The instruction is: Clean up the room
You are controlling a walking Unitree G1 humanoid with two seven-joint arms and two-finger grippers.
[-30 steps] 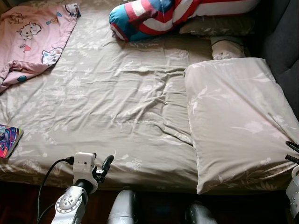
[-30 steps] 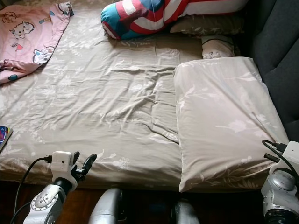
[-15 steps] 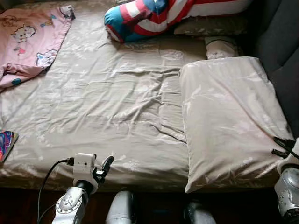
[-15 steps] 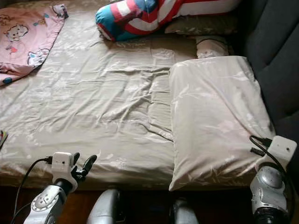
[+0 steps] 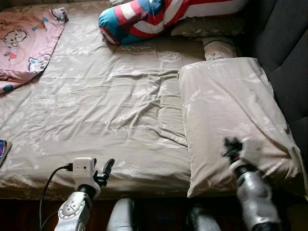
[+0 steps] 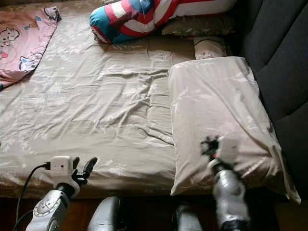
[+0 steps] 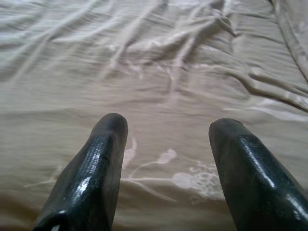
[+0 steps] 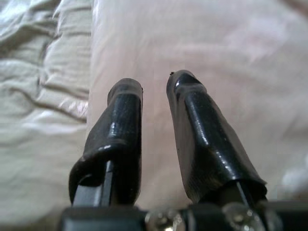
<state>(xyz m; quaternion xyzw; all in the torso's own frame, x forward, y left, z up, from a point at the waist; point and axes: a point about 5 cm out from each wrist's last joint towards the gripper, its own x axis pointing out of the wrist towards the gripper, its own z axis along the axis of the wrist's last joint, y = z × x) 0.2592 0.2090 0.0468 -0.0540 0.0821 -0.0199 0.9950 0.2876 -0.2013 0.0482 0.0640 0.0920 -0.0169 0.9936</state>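
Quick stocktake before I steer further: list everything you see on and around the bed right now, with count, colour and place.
Beige floral bed sheet: one, covering the mattress, wrinkled.
Large beige floral pillow: one, on the bed's right side, against the headboard.
Red, white and blue striped bolster: one, at the far edge, middle.
Small beige floral pillow: one, far right, under the bolster's end.
Small cream cushion: one, just beyond the large pillow.
Pink cartoon-print blanket: one, far left corner.
Colourful book: one, at the left edge, mostly cut off.
Dark padded headboard: one, along the right side.
Left gripper: jaws open, over the sheet's near edge.
Right gripper: jaws slightly apart, over the large pillow's near end.
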